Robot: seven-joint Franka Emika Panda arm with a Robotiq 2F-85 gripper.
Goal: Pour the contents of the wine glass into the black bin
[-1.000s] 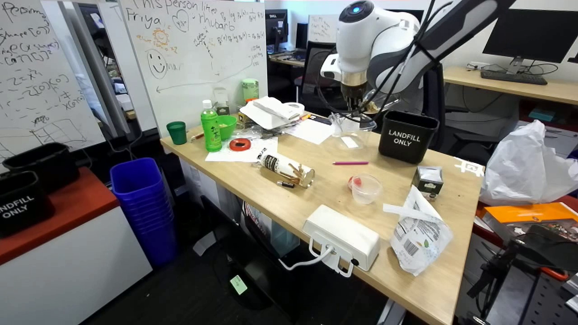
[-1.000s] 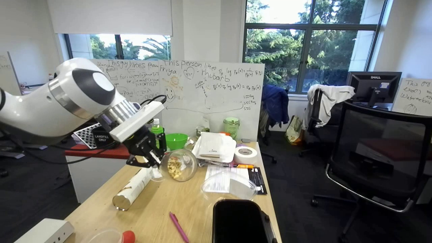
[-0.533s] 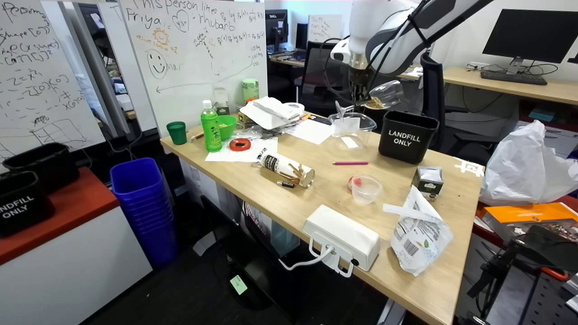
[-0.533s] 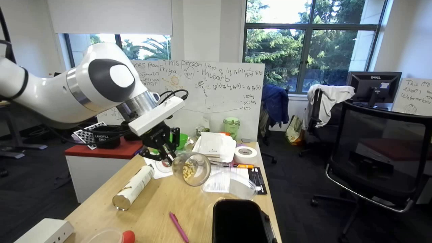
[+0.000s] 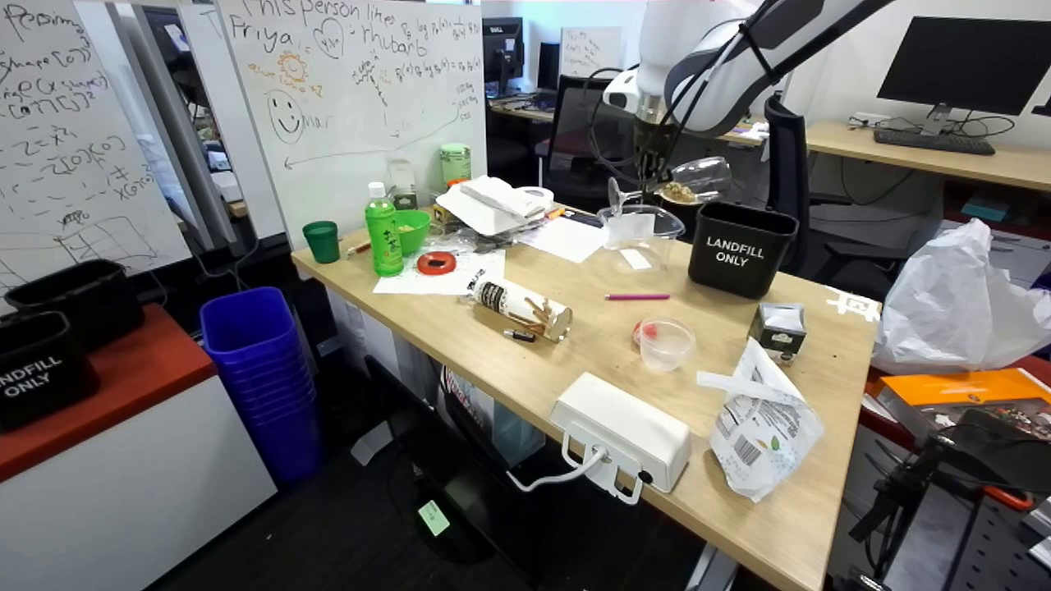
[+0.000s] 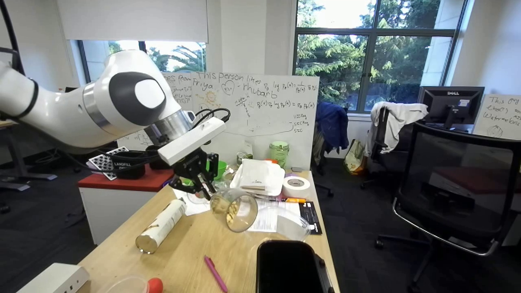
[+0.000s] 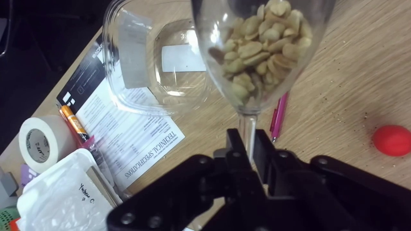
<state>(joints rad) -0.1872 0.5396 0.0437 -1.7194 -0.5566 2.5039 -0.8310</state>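
Arm (image 6: 57, 118), extending from the left in an exterior view and bent above the wrist (image 6: 169, 128), which slants down to the right; gripper (image 7: 250, 144) at its end, aligned with that slant; fingers (image 7: 233, 141), in the wrist view, drawn together, a narrow gap between.

The glass (image 7: 252, 106) is clear, smooth and glossy, catching bright glints. The tub (image 7: 154, 61) looks like thin, shiny see-through plastic, the black bin (image 5: 739, 250) like smooth plastic with a dull sheen. The bench (image 7: 353, 80) is matt wood, finely grained. The sheet (image 7: 138, 141) is matt paper; the white bag (image 5: 961, 304) is crinkled plastic film. The arm (image 6: 61, 110) is smooth and glossy, its collar (image 6: 173, 126) bare metal, the jaws mostly matt.
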